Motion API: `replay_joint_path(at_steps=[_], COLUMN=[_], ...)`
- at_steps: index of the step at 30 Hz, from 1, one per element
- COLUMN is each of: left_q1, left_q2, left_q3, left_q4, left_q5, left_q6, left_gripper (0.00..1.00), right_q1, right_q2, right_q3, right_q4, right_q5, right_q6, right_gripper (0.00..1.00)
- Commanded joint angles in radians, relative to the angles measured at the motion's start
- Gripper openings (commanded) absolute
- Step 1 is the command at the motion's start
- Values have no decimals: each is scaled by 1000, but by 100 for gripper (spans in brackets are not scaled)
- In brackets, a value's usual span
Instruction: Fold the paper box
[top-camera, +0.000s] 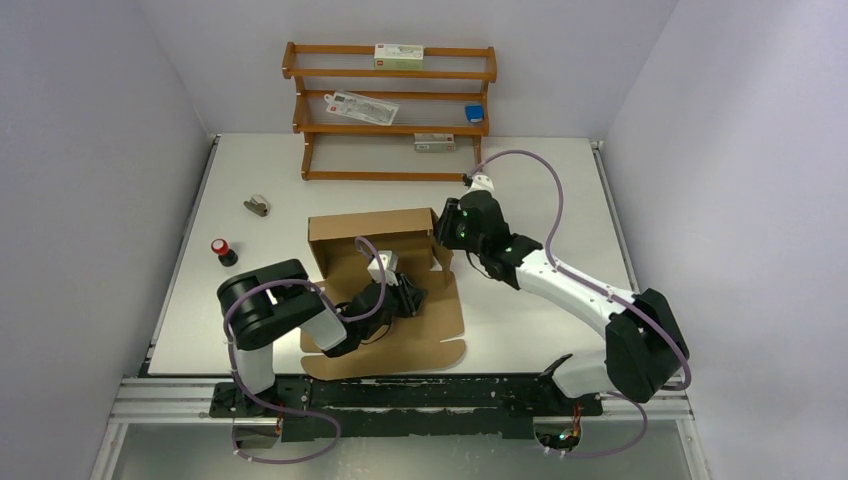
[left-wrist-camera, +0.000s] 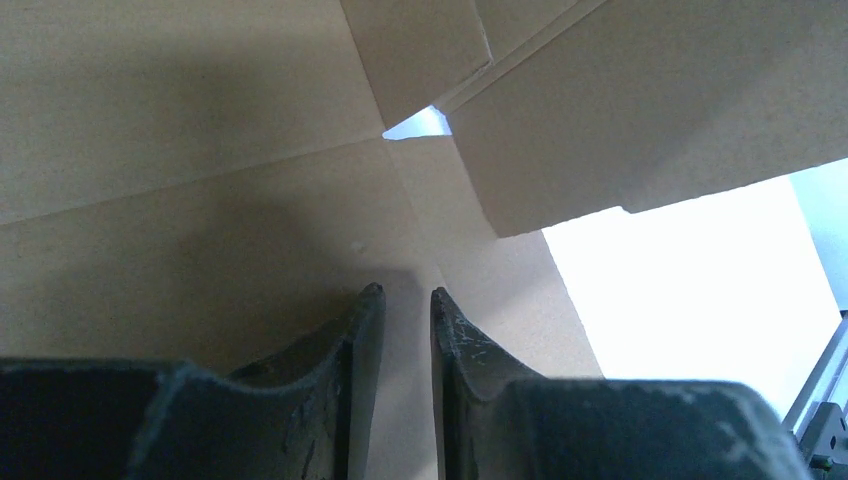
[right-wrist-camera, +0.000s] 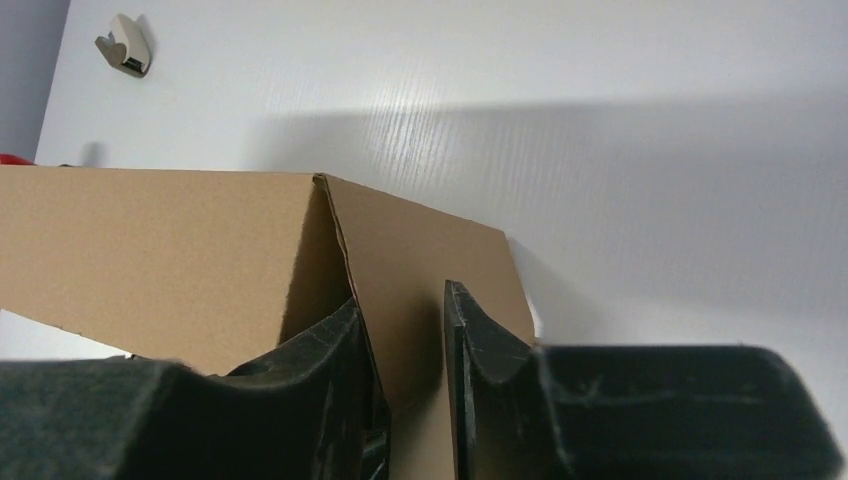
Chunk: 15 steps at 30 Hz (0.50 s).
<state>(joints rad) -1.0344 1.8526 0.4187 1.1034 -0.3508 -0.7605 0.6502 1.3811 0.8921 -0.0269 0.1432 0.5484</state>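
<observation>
The paper box (top-camera: 400, 335) is brown corrugated cardboard lying in the middle of the table, with its back wall (top-camera: 365, 225) raised and its front panel flat. My left gripper (top-camera: 412, 298) rests low on the box floor, and its jaws are almost together with nothing between them. In the left wrist view (left-wrist-camera: 402, 292) it points at a crease of the box (left-wrist-camera: 200, 200) beside a raised side flap (left-wrist-camera: 640, 110). My right gripper (top-camera: 447, 232) is at the box's back right corner. In the right wrist view (right-wrist-camera: 400, 295) its jaws are apart around the upright corner flap (right-wrist-camera: 420, 260).
A wooden shelf rack (top-camera: 390, 110) with small packets stands at the back of the table. A red-capped black item (top-camera: 222, 250) and a small grey object (top-camera: 257, 205) lie left of the box; the grey object also shows in the right wrist view (right-wrist-camera: 125, 45). A metal rail (top-camera: 400, 395) runs along the near edge.
</observation>
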Motion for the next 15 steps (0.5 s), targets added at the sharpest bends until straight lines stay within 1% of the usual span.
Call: replay_joint_path(at_steps=[1, 5, 11, 13, 15], left_q1=[-9, -9, -9, -8, -9], left_q2=[16, 4, 8, 8, 9], left_q3=[-26, -25, -23, -22, -22], left_q4=[-46, -73, -80, -87, -88], left_q5=[-4, -14, -15, -17, -15], left_q6=[-6, -3, -4, -4, -5], left_gripper=[30, 29, 29, 28, 28], right_q1=[2, 2, -7, -19, -33], right_q2=[-52, -81, -104, -116, -133], right_q3=[-27, -37, -52, -69, -84], right_q4=[21, 50, 39, 45, 60], right_q5=[-15, -28, -31, -53, -111], right_q6=[-19, -27, -63, -89, -105], right_gripper=[33, 35, 36, 36, 36])
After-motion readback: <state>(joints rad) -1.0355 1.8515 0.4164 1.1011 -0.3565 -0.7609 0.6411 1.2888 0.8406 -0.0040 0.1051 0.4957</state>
